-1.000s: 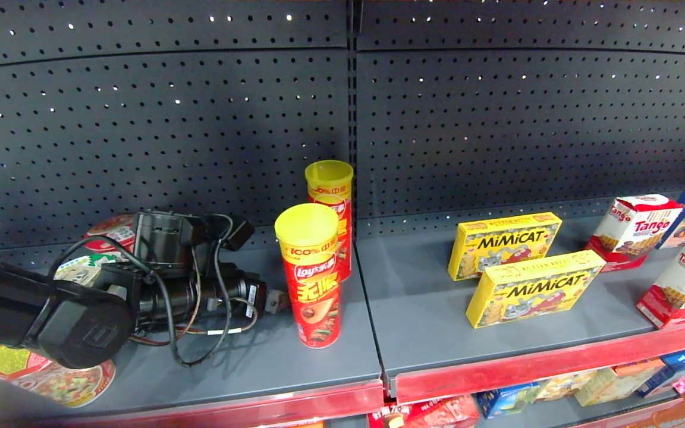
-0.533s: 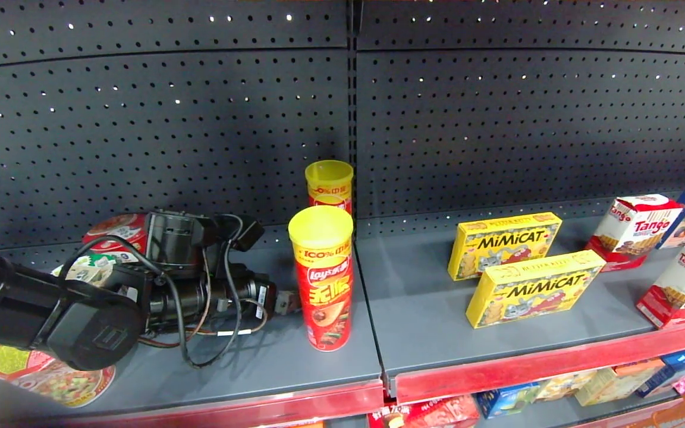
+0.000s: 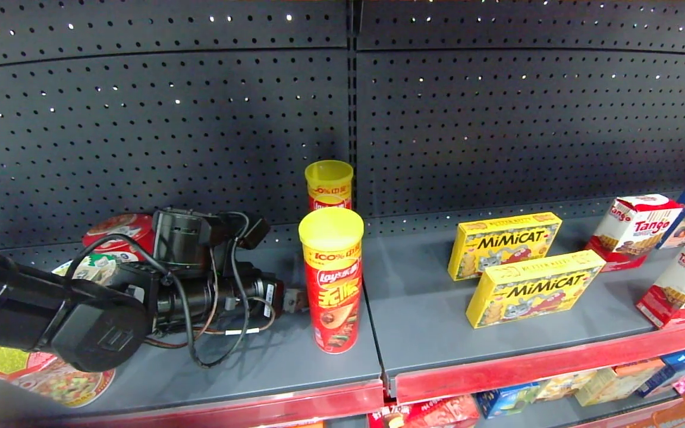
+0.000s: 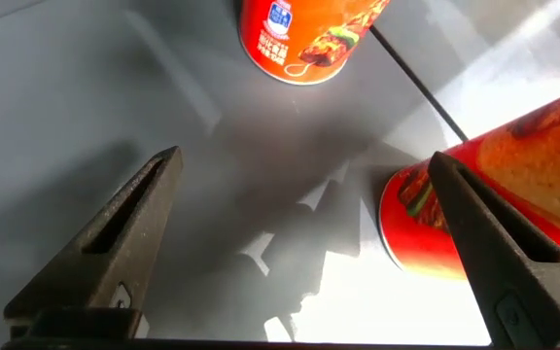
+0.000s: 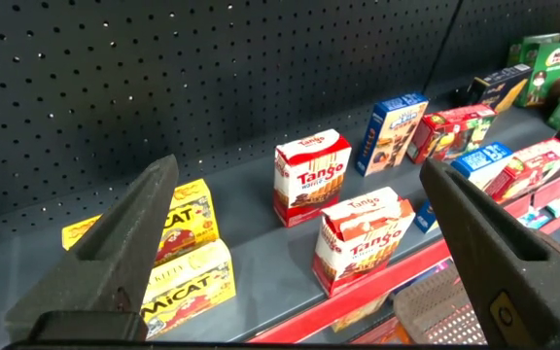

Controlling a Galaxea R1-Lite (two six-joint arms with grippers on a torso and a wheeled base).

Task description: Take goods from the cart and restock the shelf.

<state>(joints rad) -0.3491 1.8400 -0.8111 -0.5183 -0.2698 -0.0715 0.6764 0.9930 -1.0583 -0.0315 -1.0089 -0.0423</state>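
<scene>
A: Status of the left hand (image 4: 304, 160)?
B: Fingers spread wide, nothing held. The chip can (image 3: 333, 279) stands upright on the shelf (image 3: 437, 321), at its 3 o'clock, just beside one fingertip.
A: And the right hand (image 5: 297, 167)?
B: Wide open, empty.

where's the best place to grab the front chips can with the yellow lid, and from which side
Probably the round body at mid-height. The front chips can stands upright, tall and narrow, so a grip near either end could tip it. Come in level from the robot's left, where the open left gripper is; a second can stands close behind.
</scene>
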